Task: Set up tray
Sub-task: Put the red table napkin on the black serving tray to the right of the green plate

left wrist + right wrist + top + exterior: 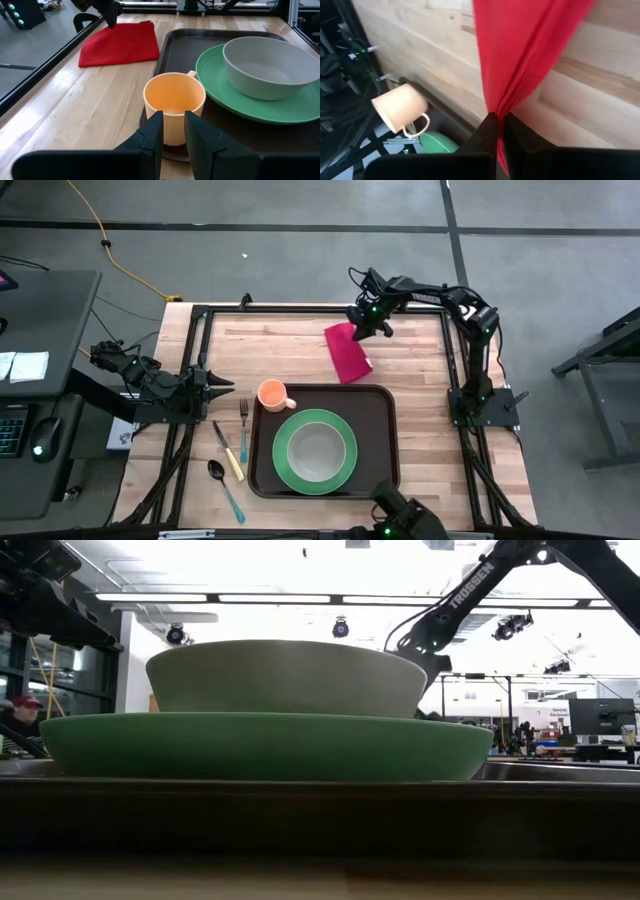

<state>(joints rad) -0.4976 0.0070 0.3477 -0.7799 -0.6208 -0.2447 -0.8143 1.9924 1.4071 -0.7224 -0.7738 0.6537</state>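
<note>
My right gripper (pixel 496 131) pinches the soft, limp red napkin (pixel 347 351) beyond the stiff tray (pixel 385 402); left gripper (pixel 172 131) sits part-open, empty.

From my station I read only one word: "TROSSEN", in white capitals along the dark robot arm (pixel 470 587) in the low view.
</note>
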